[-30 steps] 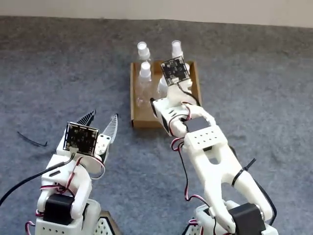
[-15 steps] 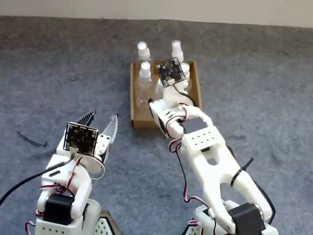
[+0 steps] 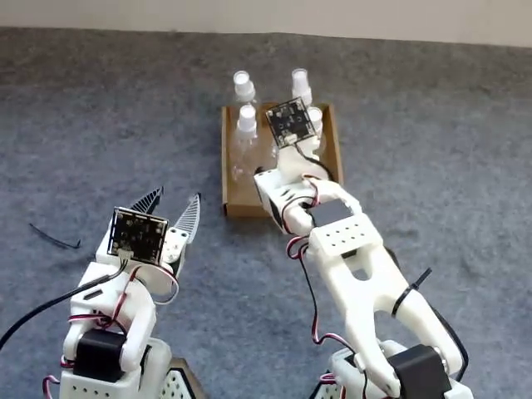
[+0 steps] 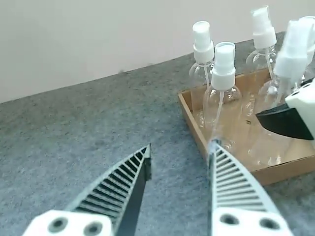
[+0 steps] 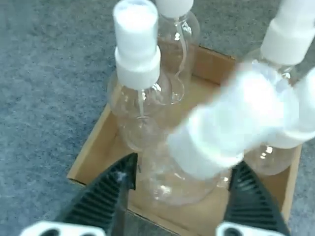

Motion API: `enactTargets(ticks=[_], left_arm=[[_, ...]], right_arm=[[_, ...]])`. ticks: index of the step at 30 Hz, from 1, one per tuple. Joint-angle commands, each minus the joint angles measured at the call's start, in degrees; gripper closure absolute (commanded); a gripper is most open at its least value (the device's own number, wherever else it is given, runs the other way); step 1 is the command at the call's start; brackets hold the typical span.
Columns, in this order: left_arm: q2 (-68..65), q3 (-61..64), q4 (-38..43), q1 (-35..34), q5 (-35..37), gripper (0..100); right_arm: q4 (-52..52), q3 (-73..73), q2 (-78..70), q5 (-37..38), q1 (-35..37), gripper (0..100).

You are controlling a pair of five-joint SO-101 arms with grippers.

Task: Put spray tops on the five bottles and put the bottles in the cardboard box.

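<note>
The cardboard box (image 3: 226, 166) lies on the grey carpet ahead of both arms. A clear bottle with a white spray top (image 3: 247, 121) stands upright in its left part. My right gripper (image 5: 183, 167) is over the box, opening around another capped bottle (image 5: 231, 129), which is tilted with its base down in the box (image 5: 93, 147). A third capped bottle (image 3: 315, 115) stands in the box to the right of it. Two more capped bottles (image 3: 243, 83) (image 3: 301, 81) stand at the box's far wall, just inside. My left gripper (image 3: 173, 199) hangs open over bare carpet, short of the box.
A thin black tie (image 3: 54, 237) lies on the carpet at the far left. A pale wall (image 4: 98, 34) rises behind the carpet. Open carpet lies to the left and right of the box.
My right arm has shifted slightly left over the box and its gripper is opening around the bottle. The left arm has kept still.
</note>
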State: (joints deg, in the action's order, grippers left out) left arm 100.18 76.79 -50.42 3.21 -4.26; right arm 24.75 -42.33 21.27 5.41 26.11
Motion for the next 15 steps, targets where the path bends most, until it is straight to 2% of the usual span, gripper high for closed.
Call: enactTargets(ticks=[1,15], left_arm=[[0.04,-0.22,1.23,-0.92,0.35,83],[0.04,-0.22,1.32,-0.92,0.35,83]], right_arm=[[1.63,0.84,0.66,0.53,0.40,70.6],[4.97,2.07,1.01,0.62,1.01,68.3]])
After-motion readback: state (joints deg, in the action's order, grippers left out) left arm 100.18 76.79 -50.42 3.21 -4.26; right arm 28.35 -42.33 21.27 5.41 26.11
